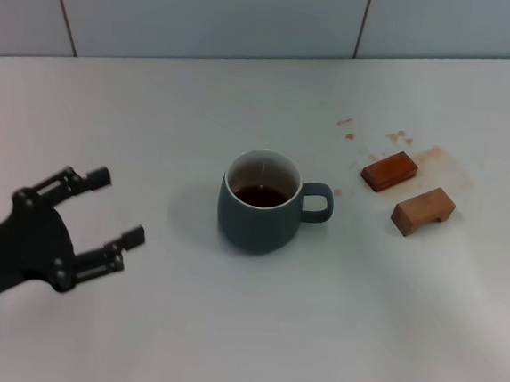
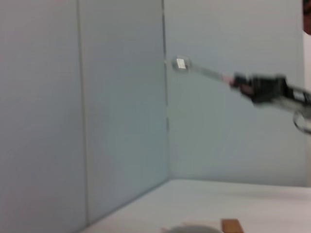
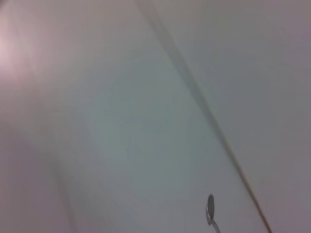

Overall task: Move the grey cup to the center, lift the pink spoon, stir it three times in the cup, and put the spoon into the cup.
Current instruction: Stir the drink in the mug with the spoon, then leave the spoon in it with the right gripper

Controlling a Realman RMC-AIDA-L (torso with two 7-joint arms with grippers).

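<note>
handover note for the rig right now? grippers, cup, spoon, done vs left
Left gripper: open, empty, low over the table to the left of the grey cup.
Right gripper: raised in the air, shut on the pink spoon, bowl end pointing outward.
Cup stands upright mid-table with dark liquid inside, handle toward the two wooden blocks.
Done: cup centred, spoon lifted.
Left: lower spoon into the cup, stir three times, release it in the cup.
</note>
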